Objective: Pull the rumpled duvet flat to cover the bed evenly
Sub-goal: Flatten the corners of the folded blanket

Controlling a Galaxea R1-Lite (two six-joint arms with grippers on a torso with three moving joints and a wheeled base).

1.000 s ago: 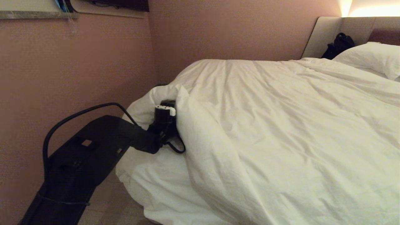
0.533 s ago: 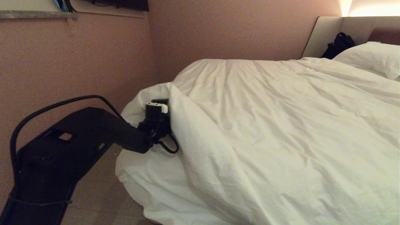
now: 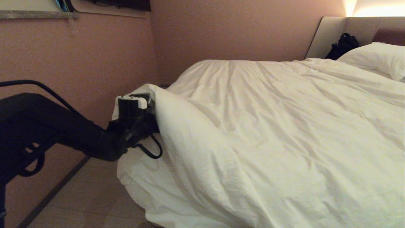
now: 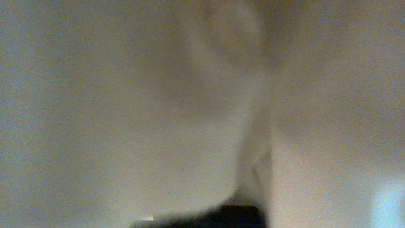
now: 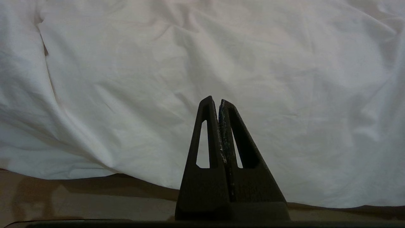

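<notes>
The white duvet lies wrinkled over the bed, with a thick fold raised at its near left corner. My left gripper reaches into that fold from the left and is shut on the duvet, with its fingertips hidden in the cloth. In the left wrist view, duvet cloth fills nearly everything. My right gripper is shut and empty. It is parked in front of the duvet's hanging side, clear of the cloth.
A pink wall stands close on the left, with a strip of wooden floor between it and the bed. A white pillow and a black bag sit by the headboard at the far right.
My left arm has drawn back to the left and a little upward. The gripped duvet fold has come with it, away from the bed's middle. The right arm has not moved.
</notes>
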